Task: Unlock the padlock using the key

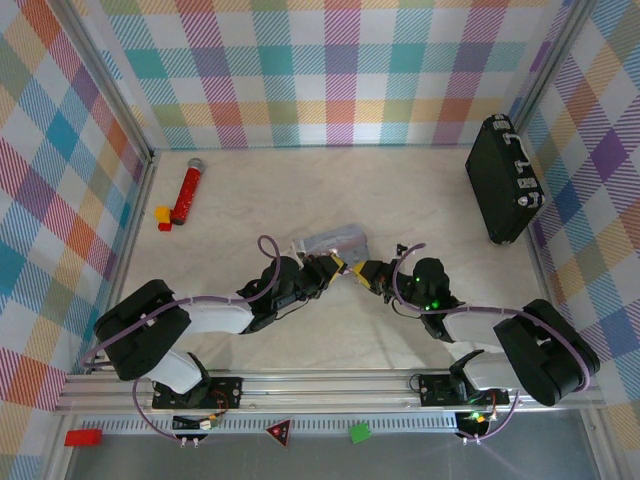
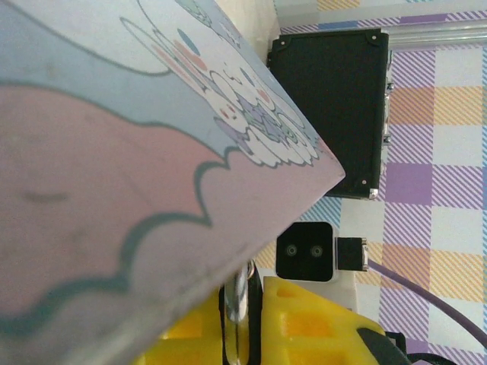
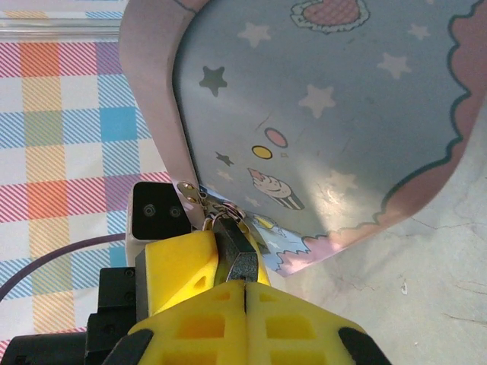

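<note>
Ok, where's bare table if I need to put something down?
Free: the back strip between the red microphone toy and the briefcase, and the table below the briefcase. Crowded: the centre, where the left gripper and right gripper meet at the tin.

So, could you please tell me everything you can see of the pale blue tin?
The tin is a pale blue box with rounded corners, metal by its sheen, printed with stars, a cupcake, a heart and a pink scalloped border. It sits in the middle of the table; whether flat or tipped is unclear. At its edge a small silvery clasp appears to carry the padlock, which the left gripper pinches.
</note>
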Controlling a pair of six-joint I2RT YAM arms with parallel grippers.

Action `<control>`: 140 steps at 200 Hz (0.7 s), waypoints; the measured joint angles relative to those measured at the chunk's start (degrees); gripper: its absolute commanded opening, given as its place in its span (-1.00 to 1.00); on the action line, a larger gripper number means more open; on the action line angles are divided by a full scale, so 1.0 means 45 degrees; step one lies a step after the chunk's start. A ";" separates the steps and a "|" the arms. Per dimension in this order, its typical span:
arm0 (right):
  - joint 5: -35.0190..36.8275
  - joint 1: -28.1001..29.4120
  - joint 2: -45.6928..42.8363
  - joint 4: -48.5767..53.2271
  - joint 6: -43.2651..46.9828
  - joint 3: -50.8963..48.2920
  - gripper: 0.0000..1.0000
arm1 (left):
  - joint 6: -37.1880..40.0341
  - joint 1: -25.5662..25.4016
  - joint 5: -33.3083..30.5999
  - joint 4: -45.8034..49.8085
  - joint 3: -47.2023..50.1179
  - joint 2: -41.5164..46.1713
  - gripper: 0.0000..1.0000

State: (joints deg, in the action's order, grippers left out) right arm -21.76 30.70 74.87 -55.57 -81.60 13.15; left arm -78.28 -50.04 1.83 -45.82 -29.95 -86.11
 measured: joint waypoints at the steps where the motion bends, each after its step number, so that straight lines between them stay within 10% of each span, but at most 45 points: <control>1: 0.0000 0.0000 0.0005 -0.0010 -0.0010 0.0000 -1.00 | -0.0005 0.0000 -0.0010 -0.0015 0.0000 -0.0010 -1.00; 140: -0.0578 -0.1005 0.3007 -0.3827 -0.1773 0.0063 -1.00 | -0.0335 -0.0277 -0.0981 -0.0952 -0.0379 -0.1020 -1.00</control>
State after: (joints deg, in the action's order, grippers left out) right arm -24.36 26.17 88.40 -72.79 -89.58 13.43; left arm -79.79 -51.29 -2.59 -50.11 -31.66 -90.70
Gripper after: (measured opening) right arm 0.043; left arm 0.121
